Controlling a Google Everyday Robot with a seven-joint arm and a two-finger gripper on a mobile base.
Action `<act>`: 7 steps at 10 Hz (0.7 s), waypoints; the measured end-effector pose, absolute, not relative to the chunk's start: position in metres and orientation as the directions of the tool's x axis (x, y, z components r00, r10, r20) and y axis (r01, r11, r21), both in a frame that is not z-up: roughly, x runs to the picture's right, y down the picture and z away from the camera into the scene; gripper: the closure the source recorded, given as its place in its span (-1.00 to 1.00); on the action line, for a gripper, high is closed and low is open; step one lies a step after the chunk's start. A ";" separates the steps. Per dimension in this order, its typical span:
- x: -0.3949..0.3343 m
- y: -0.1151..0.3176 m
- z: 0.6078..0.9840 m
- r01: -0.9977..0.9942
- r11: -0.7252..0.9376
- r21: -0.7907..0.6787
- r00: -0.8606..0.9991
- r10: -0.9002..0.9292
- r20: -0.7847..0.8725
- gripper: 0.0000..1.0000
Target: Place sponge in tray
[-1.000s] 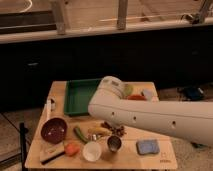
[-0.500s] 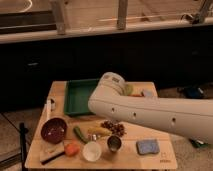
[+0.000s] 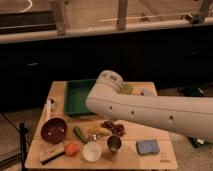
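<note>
- Blue sponge [image 3: 148, 146] sat untouched, well front-right of the tray [image 3: 75, 95].
- The gripper was hidden behind the arm [image 3: 150, 112] by the tray; couldn't tell its grip.
- Still the reach stage, I reckon: next it has to swing over and drop onto the sponge.

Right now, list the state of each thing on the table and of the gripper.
Sponge: flat on the table, outside the tray.
Tray: visible part empty; right side hidden by the arm.
Steel cup: upright.
Gripper: not in view; only the arm shows.
</note>
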State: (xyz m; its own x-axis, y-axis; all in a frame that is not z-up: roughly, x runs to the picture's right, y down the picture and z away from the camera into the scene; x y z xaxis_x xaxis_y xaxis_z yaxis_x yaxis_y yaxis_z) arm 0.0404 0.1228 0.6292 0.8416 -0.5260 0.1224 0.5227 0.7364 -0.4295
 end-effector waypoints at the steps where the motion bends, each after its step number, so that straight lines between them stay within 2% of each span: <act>1: 0.039 0.121 0.630 0.523 0.739 -0.424 0.842 -0.524 0.126 0.95; 7: 0.030 0.110 0.633 0.517 0.764 -0.386 0.852 -0.505 0.142 0.95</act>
